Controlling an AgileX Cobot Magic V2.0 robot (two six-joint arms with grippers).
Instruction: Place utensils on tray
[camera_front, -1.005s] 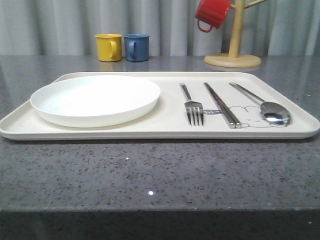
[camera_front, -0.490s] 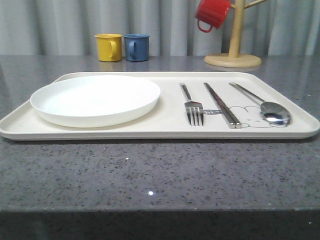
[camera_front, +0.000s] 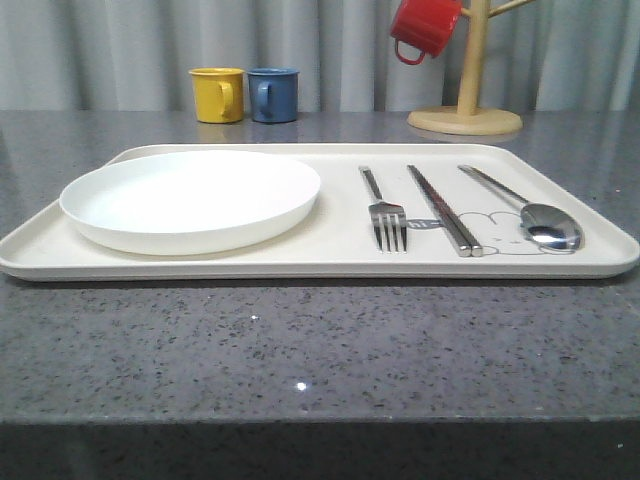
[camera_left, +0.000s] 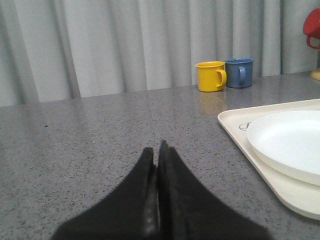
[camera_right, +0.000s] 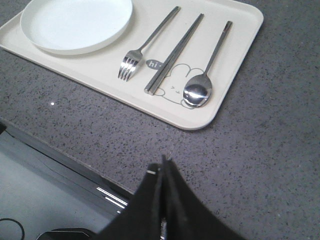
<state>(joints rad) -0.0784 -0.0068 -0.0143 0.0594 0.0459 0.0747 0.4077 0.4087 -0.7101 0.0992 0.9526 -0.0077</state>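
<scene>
While the cream tray (camera_front: 330, 262) lies flat on the grey speckled table (camera_front: 300, 350), the three utensils rest side by side on its right half, none touching another: the fork (camera_front: 385, 212) nearest the middle with its tines toward the robot, the chopsticks (camera_front: 443, 209) lying together as a pair next to it, and the spoon (camera_front: 530, 212) closest to the tray's right edge with its bowl toward the robot. The near ends of the chopsticks and the spoon's bowl lie over the rabbit drawing (camera_right: 176, 82) printed on the tray, and the small "hi" bubble sits between the fork tines and the chopsticks. A white plate (camera_front: 190, 198) takes up the tray's left half, well apart from the fork. The left gripper (camera_left: 158, 147) is closed with its black fingers pressed together and holds nothing; it hangs above bare table beside the tray's left edge. The right gripper (camera_right: 163, 162) is likewise closed and empty, above the table's near edge, apart from the tray. Behind the tray stand a yellow mug (camera_front: 218, 94) and a blue mug (camera_front: 273, 94) just beside each other, and a red mug (camera_front: 424, 27) hangs on a wooden mug tree (camera_front: 467, 75).
</scene>
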